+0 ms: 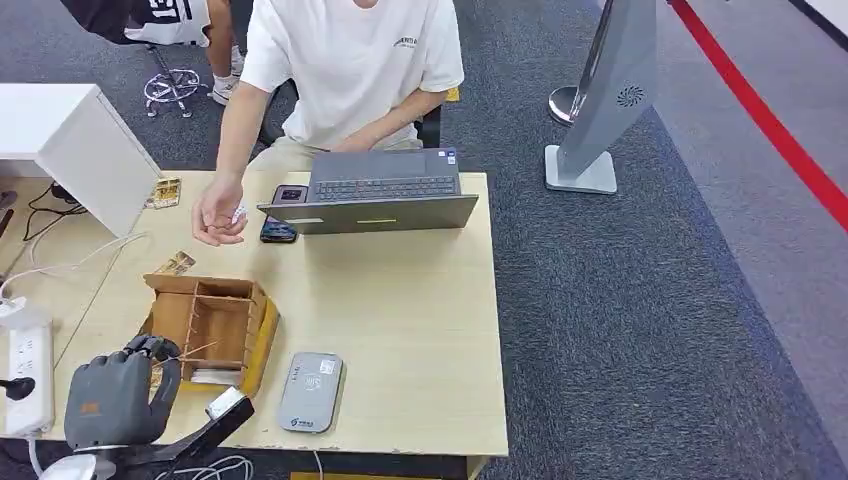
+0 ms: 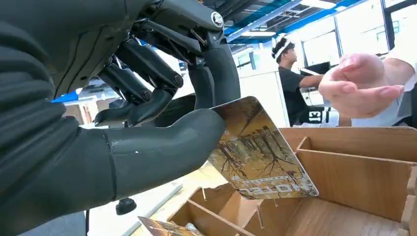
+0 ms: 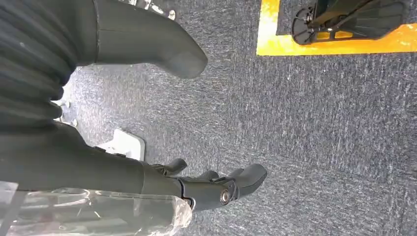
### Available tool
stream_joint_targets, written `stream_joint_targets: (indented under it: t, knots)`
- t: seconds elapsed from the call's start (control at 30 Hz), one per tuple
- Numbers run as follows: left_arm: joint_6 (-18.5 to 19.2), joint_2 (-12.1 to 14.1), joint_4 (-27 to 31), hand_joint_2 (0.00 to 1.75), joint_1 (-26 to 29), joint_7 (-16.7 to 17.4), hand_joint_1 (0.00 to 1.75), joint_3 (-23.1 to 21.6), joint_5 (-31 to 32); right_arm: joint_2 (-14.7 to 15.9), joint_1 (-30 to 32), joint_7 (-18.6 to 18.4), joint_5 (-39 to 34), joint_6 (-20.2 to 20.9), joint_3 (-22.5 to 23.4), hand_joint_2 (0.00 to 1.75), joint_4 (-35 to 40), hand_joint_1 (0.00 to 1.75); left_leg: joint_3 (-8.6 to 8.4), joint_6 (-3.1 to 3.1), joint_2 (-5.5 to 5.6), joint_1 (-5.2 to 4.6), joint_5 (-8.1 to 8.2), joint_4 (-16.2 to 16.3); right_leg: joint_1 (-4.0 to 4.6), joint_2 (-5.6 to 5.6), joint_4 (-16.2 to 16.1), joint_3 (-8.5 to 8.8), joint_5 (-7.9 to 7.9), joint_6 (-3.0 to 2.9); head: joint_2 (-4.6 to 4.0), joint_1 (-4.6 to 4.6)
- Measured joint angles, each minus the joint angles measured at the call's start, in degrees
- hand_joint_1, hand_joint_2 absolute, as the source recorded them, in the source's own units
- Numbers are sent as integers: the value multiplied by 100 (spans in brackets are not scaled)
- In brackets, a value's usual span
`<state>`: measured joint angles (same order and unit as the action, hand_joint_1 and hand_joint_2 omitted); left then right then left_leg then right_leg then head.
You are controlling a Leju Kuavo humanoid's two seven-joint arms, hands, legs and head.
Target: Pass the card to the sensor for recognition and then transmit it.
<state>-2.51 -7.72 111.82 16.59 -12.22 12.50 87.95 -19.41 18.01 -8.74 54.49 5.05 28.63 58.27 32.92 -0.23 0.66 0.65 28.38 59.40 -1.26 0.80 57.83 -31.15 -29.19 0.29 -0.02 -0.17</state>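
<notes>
Your left hand (image 2: 147, 113) pinches the card (image 2: 258, 150) over the box (image 1: 213, 325) (reader (image 1: 311, 391) just beside); your right hand (image 3: 162, 123) hangs spread, empty.

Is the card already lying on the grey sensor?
No, the left hand holds the card above the wooden box, beside the sensor.

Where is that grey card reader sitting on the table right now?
In the head view, the grey card reader lies flat near the table's front edge, just right of the wooden box, with the left robot hand in front of that box.
</notes>
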Motion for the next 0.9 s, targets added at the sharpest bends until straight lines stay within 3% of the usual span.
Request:
stream_joint_targets:
  t: [0.3, 0.33, 0.37, 0.43, 0.47, 0.57, 0.77, 0.9]
  knots:
    - [-9, -4, 11, 175, -7, 48, 175, 0, 4, 0, 3, -4, 7, 11, 0, 175, 0, 0, -6, 0, 0, 0, 0, 2, 0, 1, -1, -13, 0, 0, 0, 0]
    - [1, 79, 32, 175, -106, 353, 175, -15, 61, 0, 1, -33, 54, 93, 2, 175, -4, 0, -15, 0, 1, 0, -1, 7, -1, 1, -6, -40, 0, 0, 0, -2]
    - [316, 354, 61, 175, -466, 903, 175, -150, 118, 0, -34, -35, 187, 170, 32, 175, -32, 0, -6, 0, 15, 5, -18, 11, 1, -16, -6, -48, 0, -1, 0, -2]
    - [1307, 897, 41, 175, -1818, 1963, 175, -552, 184, 0, -233, 83, 523, 175, 199, 175, -232, 0, 54, -8, 99, 20, -58, 11, 11, -92, 2, -56, 27, -16, 0, 4]
    - [1693, 1151, 13, 175, -2308, 2275, 175, -779, 190, 2, -308, 163, 718, 160, 314, 175, -343, 0, 57, -12, 102, 20, -61, 0, 18, -105, 4, -42, 29, -18, 0, 4]
    - [1794, 1506, 9, 175, -3003, 2332, 175, -1134, 192, 11, -393, 221, 981, 90, 572, 175, -555, 0, 21, -20, 64, 13, -66, -3, 14, -62, 11, -16, 39, -23, -2, -9]
    - [1727, 1876, 9, 175, -3279, 2406, 175, -1434, 195, 11, -448, 238, 1032, 79, 850, 175, -808, 0, 38, -19, 30, 12, -64, 1, 13, -27, 9, -42, 51, -18, 0, -4]
    - [1724, 1985, 11, 175, -3278, 2463, 175, -1488, 195, 11, -458, 284, 1078, 76, 914, 175, -863, 0, 39, -20, 27, 12, -62, 1, 13, -25, 9, -44, 48, -16, 0, -2]
